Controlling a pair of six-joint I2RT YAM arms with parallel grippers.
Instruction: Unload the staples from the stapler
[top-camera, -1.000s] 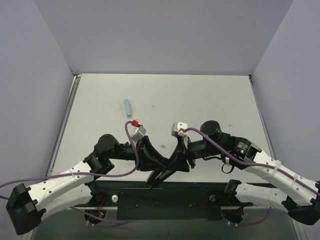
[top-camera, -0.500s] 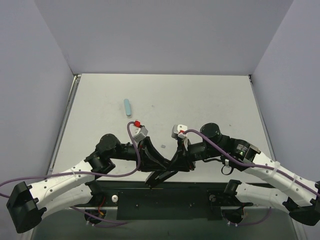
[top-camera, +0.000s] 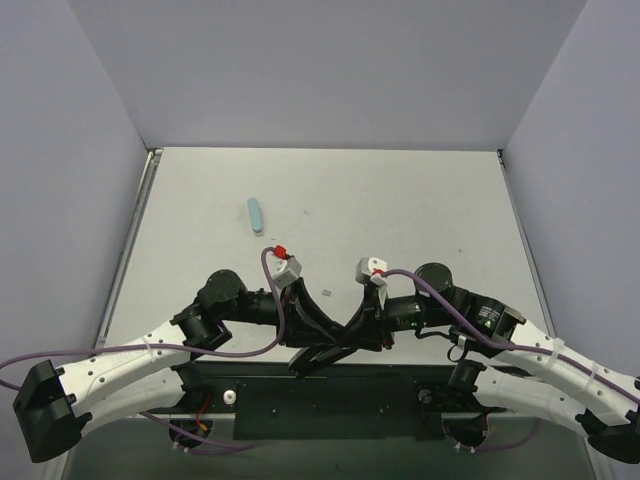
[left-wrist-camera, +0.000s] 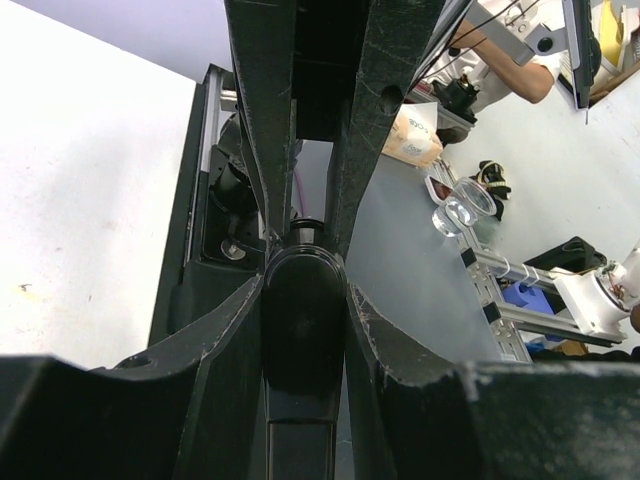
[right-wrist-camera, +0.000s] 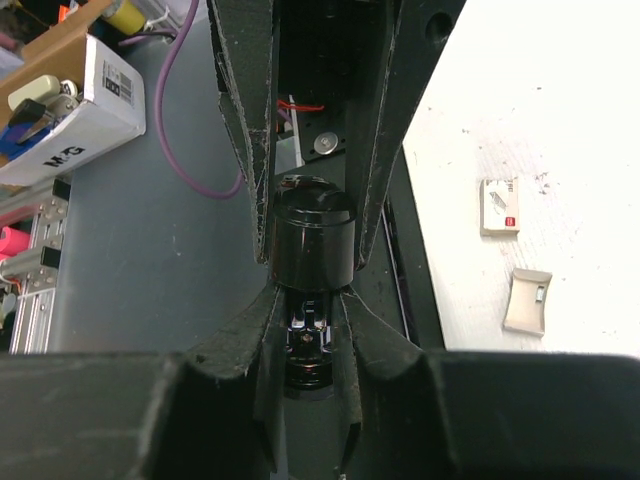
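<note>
The black stapler (top-camera: 308, 360) hangs over the table's near edge, held between both grippers. In the left wrist view my left gripper (left-wrist-camera: 305, 300) is shut on the stapler's rounded black end (left-wrist-camera: 304, 320). The right gripper's fingers (left-wrist-camera: 262, 110) reach in from above in that view. In the right wrist view my right gripper (right-wrist-camera: 308, 315) is shut on a narrow inner part of the stapler (right-wrist-camera: 309, 250), where a light metal and orange bit shows. From above, the left gripper (top-camera: 316, 343) and right gripper (top-camera: 347, 338) meet nose to nose. No staples are visible.
A pale blue rounded bar (top-camera: 256, 214) lies at the table's left middle. A small grey scrap (top-camera: 328, 293) lies just beyond the grippers. Two small white pieces (right-wrist-camera: 499, 207) (right-wrist-camera: 527, 301) rest on the table. The black mounting plate (top-camera: 330, 400) runs below the grippers.
The right gripper's fingers have closed in on the stapler. Both wrists have shifted a little toward the near edge and to the right. The left grip is unchanged.
</note>
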